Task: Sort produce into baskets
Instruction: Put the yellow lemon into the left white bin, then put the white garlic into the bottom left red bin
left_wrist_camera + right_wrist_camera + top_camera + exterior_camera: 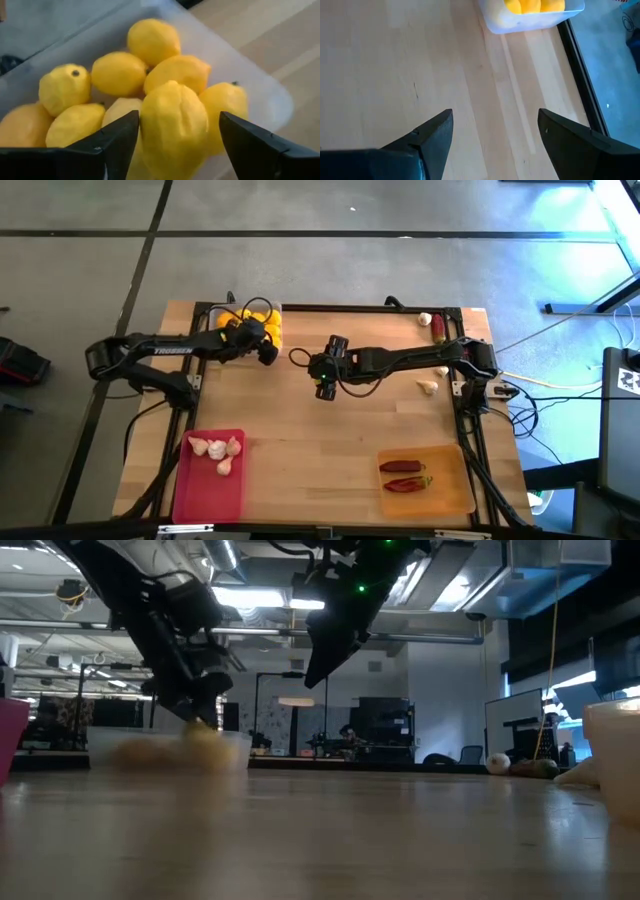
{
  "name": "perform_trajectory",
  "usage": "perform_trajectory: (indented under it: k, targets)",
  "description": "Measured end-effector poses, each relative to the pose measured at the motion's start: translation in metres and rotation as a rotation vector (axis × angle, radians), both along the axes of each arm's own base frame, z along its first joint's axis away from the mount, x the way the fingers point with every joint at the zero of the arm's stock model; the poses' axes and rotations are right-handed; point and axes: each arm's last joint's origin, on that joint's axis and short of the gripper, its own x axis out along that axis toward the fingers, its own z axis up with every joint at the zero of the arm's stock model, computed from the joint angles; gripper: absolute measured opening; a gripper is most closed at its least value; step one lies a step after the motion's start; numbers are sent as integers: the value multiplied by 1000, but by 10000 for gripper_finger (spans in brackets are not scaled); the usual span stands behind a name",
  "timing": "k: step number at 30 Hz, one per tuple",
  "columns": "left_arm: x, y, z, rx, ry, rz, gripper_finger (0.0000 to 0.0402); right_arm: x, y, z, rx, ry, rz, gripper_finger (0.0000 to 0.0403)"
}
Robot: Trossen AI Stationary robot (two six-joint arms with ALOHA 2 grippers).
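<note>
Grey concrete floor (330, 270); ceiling strip lights (268, 602) glow overhead.

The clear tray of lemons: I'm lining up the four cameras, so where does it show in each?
High view: the clear tray sits at the table's far edge, under the left pincer.
Low view: left of centre, a blurred pale box.
Left wrist view: it fills the frame; a lemon sits between the fingers.
Right wrist view: top edge.
Shared landmark: the yellow lemons inside it.
</note>
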Motion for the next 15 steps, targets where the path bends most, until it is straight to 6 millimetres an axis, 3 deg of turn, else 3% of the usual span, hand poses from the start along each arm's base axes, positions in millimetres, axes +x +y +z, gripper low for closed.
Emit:
perform_trajectory:
  k: [10, 15]
  targets:
    - [-8, -14, 33, 84, -95, -73, 272, 0, 0, 0, -19, 3, -12, 280]
    - [-11, -22, 38, 99, -105, -111, 272, -10, 2, 10, -50, 29, -32, 280]
